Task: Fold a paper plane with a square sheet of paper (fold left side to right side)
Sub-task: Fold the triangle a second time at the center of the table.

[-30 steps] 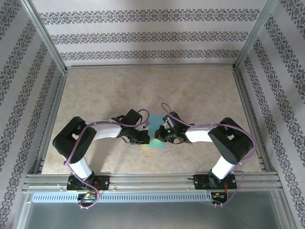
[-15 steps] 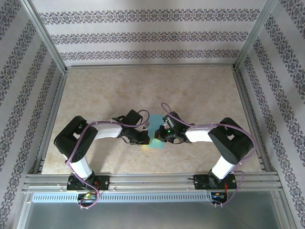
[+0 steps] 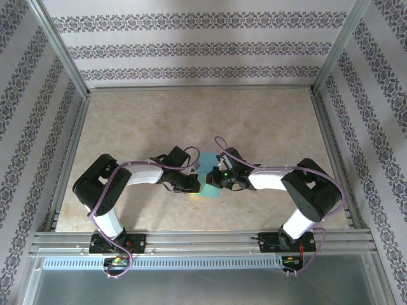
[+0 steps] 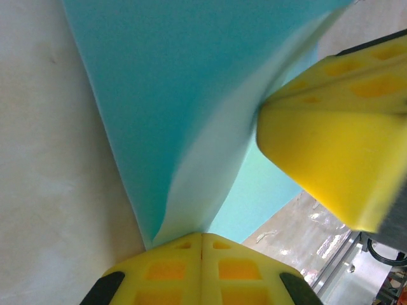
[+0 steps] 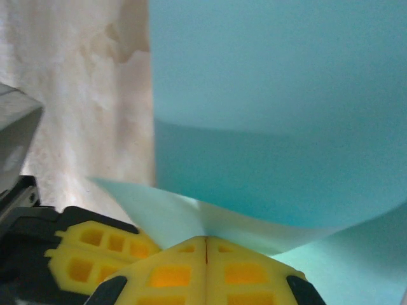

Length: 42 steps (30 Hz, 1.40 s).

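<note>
- The thin teal-blue square sheet of paper (image 3: 208, 192) sits partly lifted near the middle of the beige marbled table (image 3: 191, 121), between the 2 arms.
- Left gripper (image 4: 202, 236) and right gripper (image 5: 206, 240) each pinch the sheet, fingers pressed together.

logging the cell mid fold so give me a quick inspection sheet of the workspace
surface: beige marbled tabletop, with the paper near its front middle.
job's things: teal-blue sheet of thin paper between the two claws, one flap lifted and curling over, paler underside showing; not yet a plane.
clutter: nothing seen.
grippers: left claw shut on a paper edge; right claw shut on a paper corner; their yellow fingertips sit close together.
cables: purple cables looped along both arms down to the bases.
surroundings: patterned wallpaper walls; aluminium frame rails.
</note>
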Tool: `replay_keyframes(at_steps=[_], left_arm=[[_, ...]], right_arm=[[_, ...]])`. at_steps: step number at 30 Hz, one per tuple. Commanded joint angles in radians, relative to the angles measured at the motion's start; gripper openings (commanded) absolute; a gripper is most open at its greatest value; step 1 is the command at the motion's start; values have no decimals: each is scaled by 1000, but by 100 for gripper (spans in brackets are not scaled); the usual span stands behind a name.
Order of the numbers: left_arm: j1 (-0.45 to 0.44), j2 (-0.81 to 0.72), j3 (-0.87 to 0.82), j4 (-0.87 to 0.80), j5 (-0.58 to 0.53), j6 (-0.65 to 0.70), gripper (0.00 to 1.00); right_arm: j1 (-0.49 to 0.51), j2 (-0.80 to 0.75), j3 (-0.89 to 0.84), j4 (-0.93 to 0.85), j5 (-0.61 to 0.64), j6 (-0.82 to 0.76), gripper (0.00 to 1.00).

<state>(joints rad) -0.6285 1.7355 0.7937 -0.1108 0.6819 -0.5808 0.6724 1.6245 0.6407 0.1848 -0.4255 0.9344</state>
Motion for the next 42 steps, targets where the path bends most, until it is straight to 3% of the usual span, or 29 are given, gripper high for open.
replay_keyframes(at_steps=[1,17,42], left_arm=[[-12,45,-36,-22,-47,11,0],[-11,58,-29,-56,-71,6,0],[-11,66,-36,-69,-74,-1,0]], right_arm=[[19,-22,-3,13,20,-29,0],[32,56,21,5,33,-26,0],[-246,46,-21,-59,0,-183,0]])
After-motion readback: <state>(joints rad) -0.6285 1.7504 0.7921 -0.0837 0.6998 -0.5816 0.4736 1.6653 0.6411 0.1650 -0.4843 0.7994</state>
